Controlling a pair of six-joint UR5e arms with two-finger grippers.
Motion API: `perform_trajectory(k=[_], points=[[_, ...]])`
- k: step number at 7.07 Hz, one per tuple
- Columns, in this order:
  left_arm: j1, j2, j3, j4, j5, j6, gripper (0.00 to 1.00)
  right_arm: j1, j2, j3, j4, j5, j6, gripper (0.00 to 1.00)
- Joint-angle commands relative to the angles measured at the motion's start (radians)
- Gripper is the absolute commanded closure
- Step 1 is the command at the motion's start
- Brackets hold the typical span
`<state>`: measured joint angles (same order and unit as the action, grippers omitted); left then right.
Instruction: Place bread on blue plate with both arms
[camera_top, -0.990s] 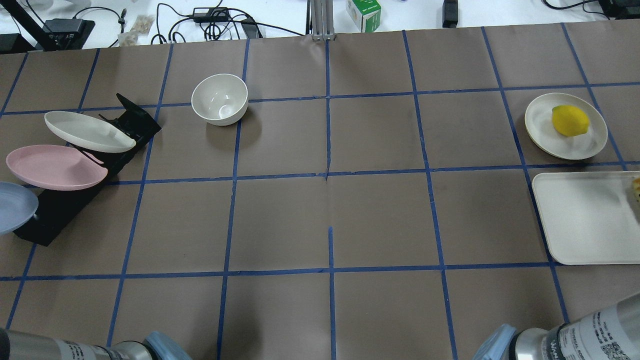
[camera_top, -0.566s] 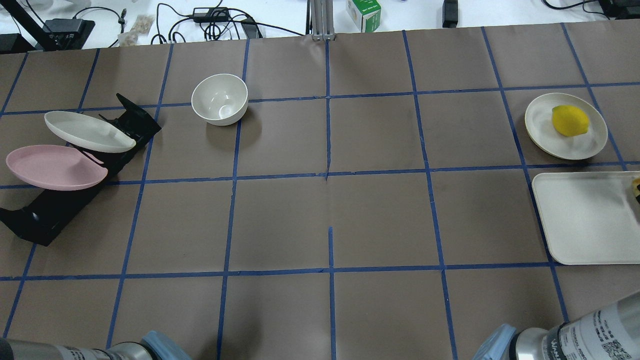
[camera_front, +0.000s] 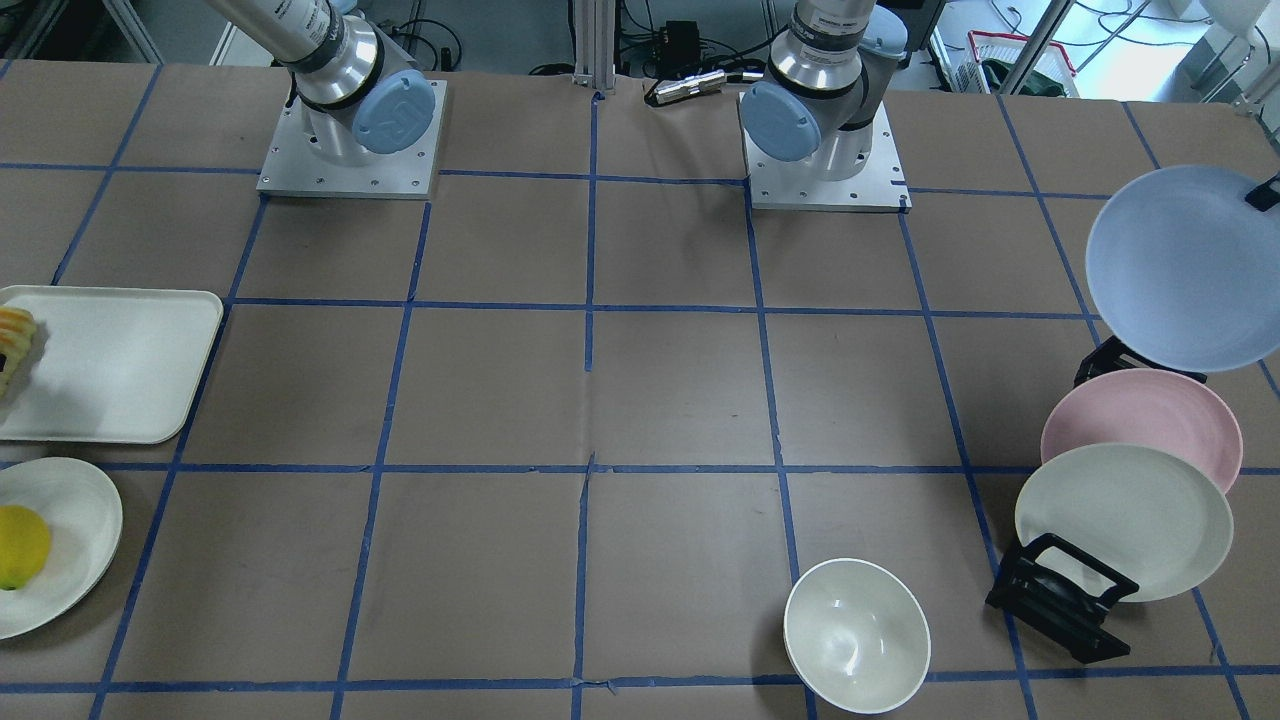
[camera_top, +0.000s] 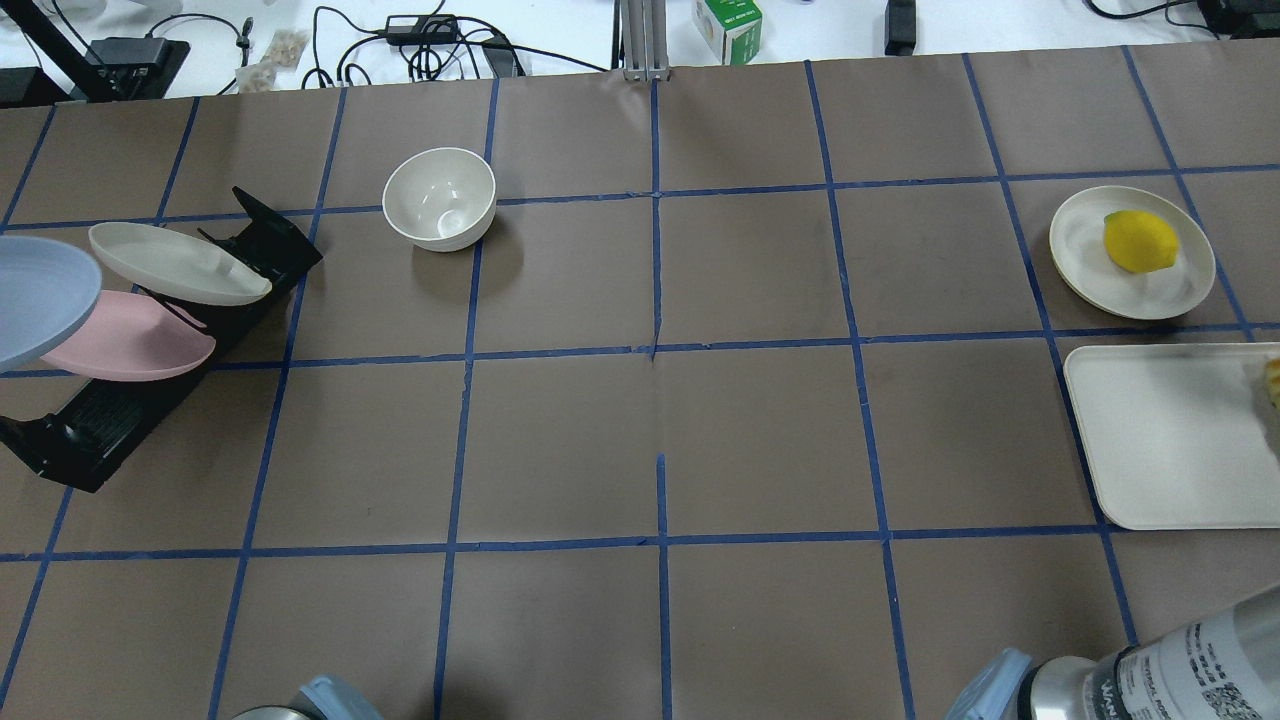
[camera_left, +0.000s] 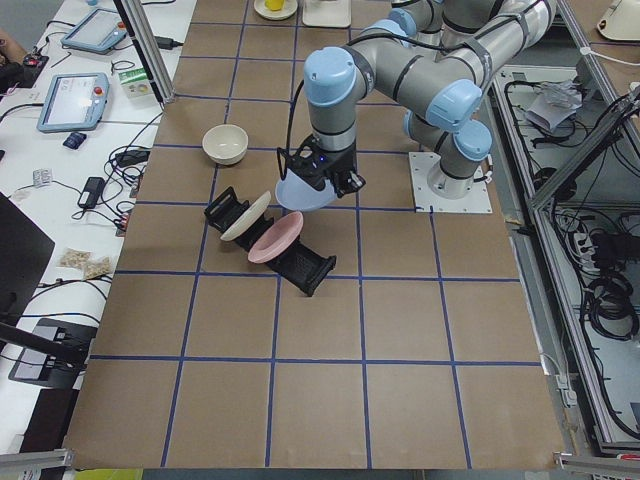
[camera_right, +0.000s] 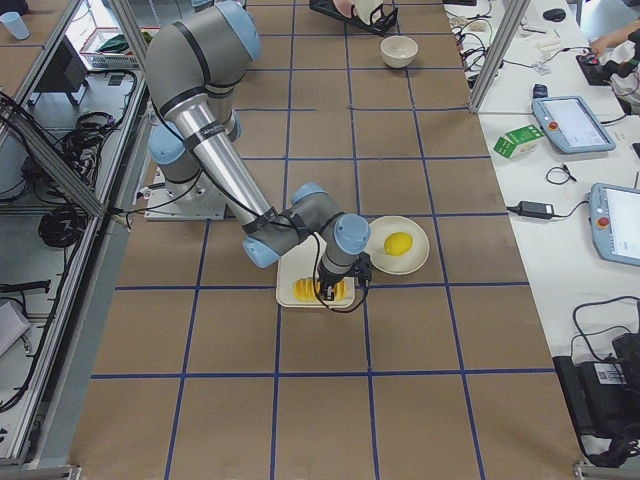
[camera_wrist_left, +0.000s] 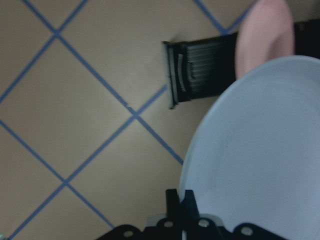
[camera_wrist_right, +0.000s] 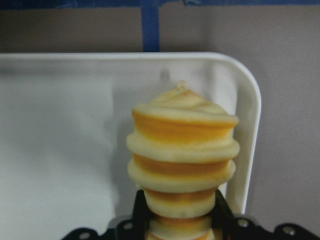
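Note:
The blue plate (camera_wrist_left: 260, 150) is held tilted in the air by its rim in my left gripper (camera_wrist_left: 181, 197), which is shut on it. In the overhead view the blue plate (camera_top: 30, 295) hangs at the left edge, above the pink plate (camera_top: 140, 345); it also shows in the front view (camera_front: 1185, 270). The bread (camera_wrist_right: 182, 150) is a ridged golden loaf between the closing fingers of my right gripper (camera_wrist_right: 180, 212), over the outer end of the cream tray (camera_wrist_right: 60, 150). Only the bread's tip (camera_top: 1273, 380) shows in the overhead view.
A black plate rack (camera_top: 90, 430) holds the pink plate and a cream plate (camera_top: 170, 262). A white bowl (camera_top: 440, 198) stands behind it. A lemon (camera_top: 1140, 240) lies on a small cream plate at the far right, behind the tray (camera_top: 1170, 440).
The blue plate has left the rack's front slot, went out of the overhead view, and now hangs higher at the left edge over the pink plate. The bread has barely moved.

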<state>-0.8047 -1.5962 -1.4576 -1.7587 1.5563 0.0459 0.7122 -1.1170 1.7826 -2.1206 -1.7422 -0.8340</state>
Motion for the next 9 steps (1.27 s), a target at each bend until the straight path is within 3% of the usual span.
perform_trajectory(k=[1, 3, 6, 7, 9], points=[[-0.217, -0.016, -0.027, 0.007, -0.154, -0.014, 1.0, 0.01, -0.055, -0.008, 0.037, -0.019, 0.001, 1.0], [-0.434, -0.051, -0.152, 0.263, -0.234, -0.154, 1.0, 0.067, -0.166, -0.009, 0.141, -0.005, 0.062, 1.0], [-0.696, -0.16, -0.435, 0.861, -0.266, -0.573, 1.0, 0.241, -0.274, -0.009, 0.278, 0.062, 0.251, 1.0], [-0.779, -0.204, -0.478, 0.948, -0.329, -0.653, 1.0, 0.312, -0.321, -0.009, 0.327, 0.073, 0.327, 1.0], [-0.835, -0.308, -0.504, 1.069, -0.305, -0.672, 1.0, 0.444, -0.395, -0.008, 0.389, 0.117, 0.506, 1.0]])
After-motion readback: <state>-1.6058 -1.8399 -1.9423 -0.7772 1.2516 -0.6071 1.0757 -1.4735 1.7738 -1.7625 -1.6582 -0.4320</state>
